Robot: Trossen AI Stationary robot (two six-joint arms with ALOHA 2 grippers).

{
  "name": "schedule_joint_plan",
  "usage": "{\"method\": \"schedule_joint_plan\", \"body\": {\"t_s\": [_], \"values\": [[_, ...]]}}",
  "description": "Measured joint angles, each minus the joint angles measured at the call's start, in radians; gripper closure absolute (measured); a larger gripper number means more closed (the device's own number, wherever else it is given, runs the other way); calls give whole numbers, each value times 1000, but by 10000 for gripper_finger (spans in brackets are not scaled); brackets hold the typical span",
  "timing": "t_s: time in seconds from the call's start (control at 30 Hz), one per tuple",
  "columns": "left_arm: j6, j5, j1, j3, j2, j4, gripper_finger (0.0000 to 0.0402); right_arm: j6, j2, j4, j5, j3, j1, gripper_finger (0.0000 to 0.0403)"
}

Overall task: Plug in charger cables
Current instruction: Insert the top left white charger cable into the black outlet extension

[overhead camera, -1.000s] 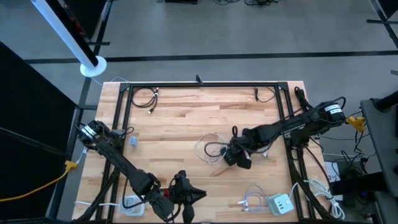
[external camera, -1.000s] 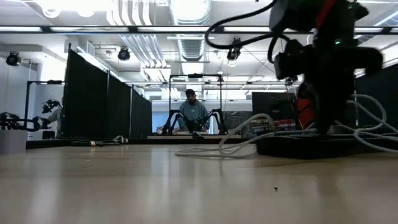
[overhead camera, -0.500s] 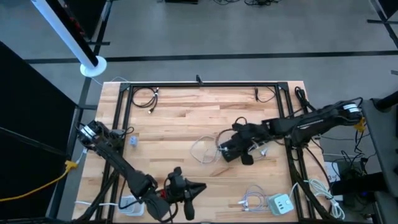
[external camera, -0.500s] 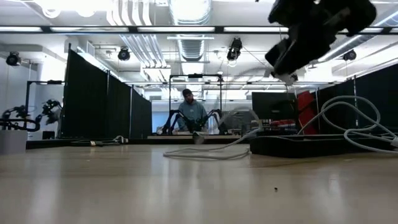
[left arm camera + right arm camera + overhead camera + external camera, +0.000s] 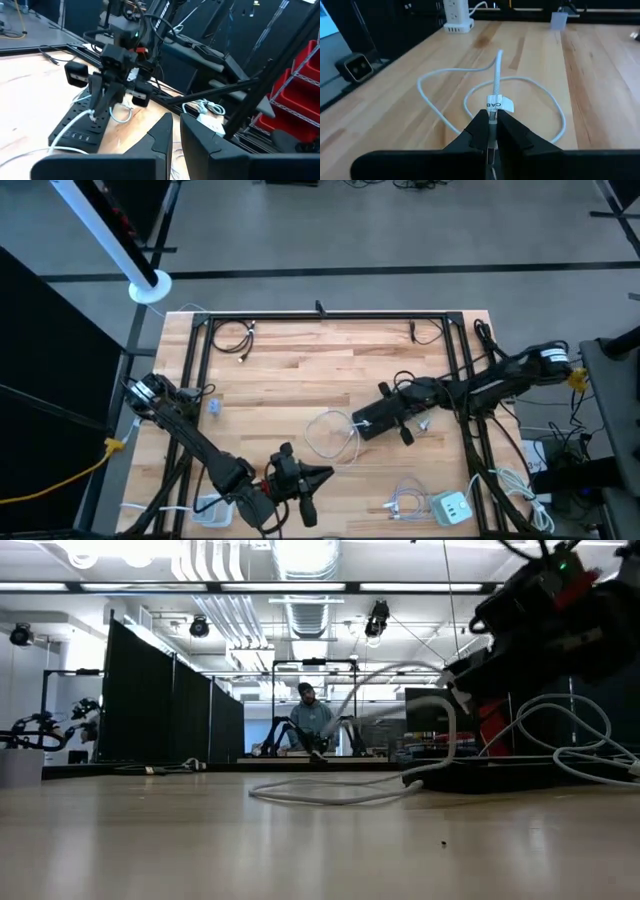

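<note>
My right gripper [image 5: 491, 114] [image 5: 96, 111] hangs just above a black power strip [image 5: 75, 131] at the table's middle right and is shut on a white charger cable [image 5: 492, 85]. That cable carries a small white label [image 5: 500, 104], and its loops lie on the wood [image 5: 330, 435]. My left gripper [image 5: 175, 125] waits near the near edge [image 5: 312, 478], shut on nothing and pointing toward the strip. Two black cables lie coiled near the far rail [image 5: 232, 338] [image 5: 428, 332]. More thin white cables [image 5: 403, 502] lie beside a white charger block [image 5: 452, 506]. My right gripper pinches the white cable between its two fingers just behind the label [image 5: 493, 111], and the cable runs on along the fingers. The fingers slant down over the power strip. From the hold the cable arcs slackly down [image 5: 440, 715] to its loops on the table. The fingers hide the held end.
A black frame rail [image 5: 330, 318] borders the far and side edges of the wooden table. A second white charger block [image 5: 210, 510] sits at the near left corner, and a small grey piece [image 5: 214, 406] lies at the left. A person sits far behind the table [image 5: 312, 720].
My right gripper has risen from the table, carrying the white cable's end up with it, and its fingers have swung a little toward the table's middle. The cable's loops have slid toward the near edge and spread wider. My left gripper has turned slightly toward the power strip.
</note>
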Motion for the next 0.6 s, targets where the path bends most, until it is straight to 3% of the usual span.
{"method": "schedule_joint_plan", "body": {"t_s": [0.13,0.33,0.6], "values": [[2,3,22,0,0,-20,378,-29,140,110,-71,22,-26,393],[-5,11,39,0,0,-20,378,-39,295,226,-80,41,-53,393],[4,11,59,0,0,-54,378,-80,359,265,-78,46,-60,393]]}}
